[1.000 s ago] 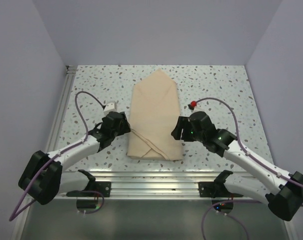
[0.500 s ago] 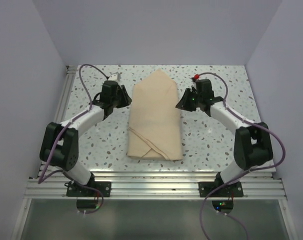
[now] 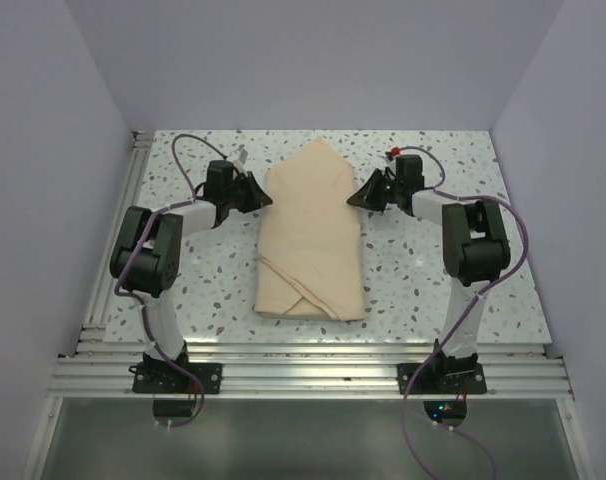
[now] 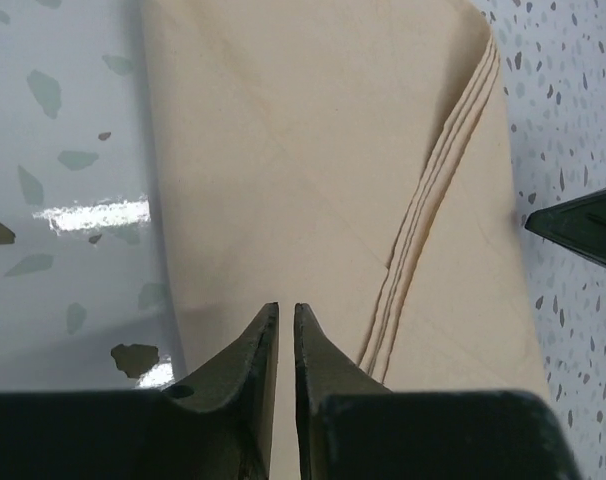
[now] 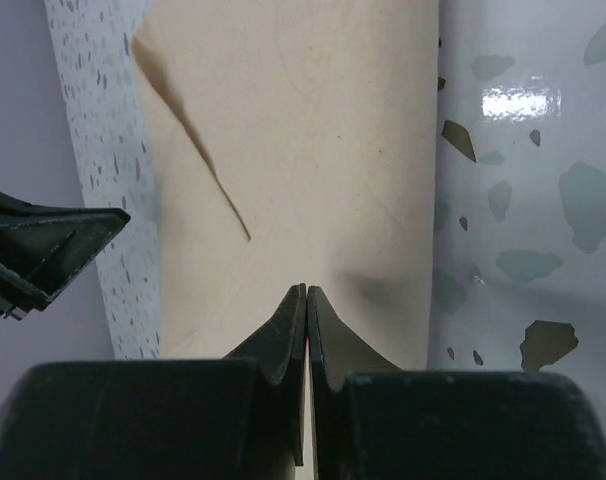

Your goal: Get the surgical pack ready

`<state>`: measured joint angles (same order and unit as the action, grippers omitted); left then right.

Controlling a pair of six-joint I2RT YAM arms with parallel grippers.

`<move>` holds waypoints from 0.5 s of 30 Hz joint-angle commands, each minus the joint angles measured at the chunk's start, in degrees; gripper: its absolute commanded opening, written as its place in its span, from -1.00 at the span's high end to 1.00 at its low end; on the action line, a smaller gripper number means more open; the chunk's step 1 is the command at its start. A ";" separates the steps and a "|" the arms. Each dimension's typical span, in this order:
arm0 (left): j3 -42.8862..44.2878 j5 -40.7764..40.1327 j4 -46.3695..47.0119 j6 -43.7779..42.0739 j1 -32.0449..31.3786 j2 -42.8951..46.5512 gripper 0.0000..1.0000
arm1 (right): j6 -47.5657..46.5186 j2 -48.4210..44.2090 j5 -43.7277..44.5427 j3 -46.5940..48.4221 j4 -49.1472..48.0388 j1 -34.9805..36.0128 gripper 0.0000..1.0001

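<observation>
The surgical pack (image 3: 311, 240) lies in the middle of the counter (image 3: 423, 270) as a folded tan bundle. Its pointed flap faces the far edge and its crossed folds are at the near end.

Your left hand (image 3: 266, 197) sits at the bundle's left edge, toward the far end. Its fingers are drawn almost together with only a thin slit between them. From its wrist view you cannot tell whether any cloth is caught in that slit.

Your right hand (image 3: 352, 200) mirrors it at the right edge. It is fully closed, tips against the cloth, with nothing visibly pinched.

The stacked fold edges (image 4: 433, 220) show how loosely the layers lie, and that is the main risk:

- **Unwrapping:** a pull with only the top layer caught would likely peel the wrap open instead of moving the bundle.
- **Skewing:** if one hand grips and the other slips, the pack would probably twist on the glossy counter.
- **Loosened folds:** pressing closed tips inward could rumple the sides and loosen the folds.
</observation>
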<state>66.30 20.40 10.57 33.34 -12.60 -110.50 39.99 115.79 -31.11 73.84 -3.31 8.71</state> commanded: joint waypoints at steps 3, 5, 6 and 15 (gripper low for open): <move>-5.47 0.63 7.10 1.64 -0.06 -1.48 0.74 | 2.46 3.56 -2.99 -3.44 -6.70 -0.44 1.00; -7.58 -2.55 6.58 1.20 -0.06 -1.30 0.74 | 3.08 5.05 -1.94 -4.23 -6.88 -0.80 1.00; -7.85 -5.87 4.83 1.02 -0.06 -1.39 0.75 | 3.08 5.32 -1.24 -4.23 -5.58 -1.23 1.00; -4.78 -13.82 0.15 -0.21 -0.14 -1.39 0.77 | 2.81 4.35 0.27 -0.12 -3.55 -1.68 1.00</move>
<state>59.86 12.32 13.13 34.85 -13.26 -111.87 42.89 120.81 -32.49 70.17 -7.29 7.46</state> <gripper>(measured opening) 0.115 0.008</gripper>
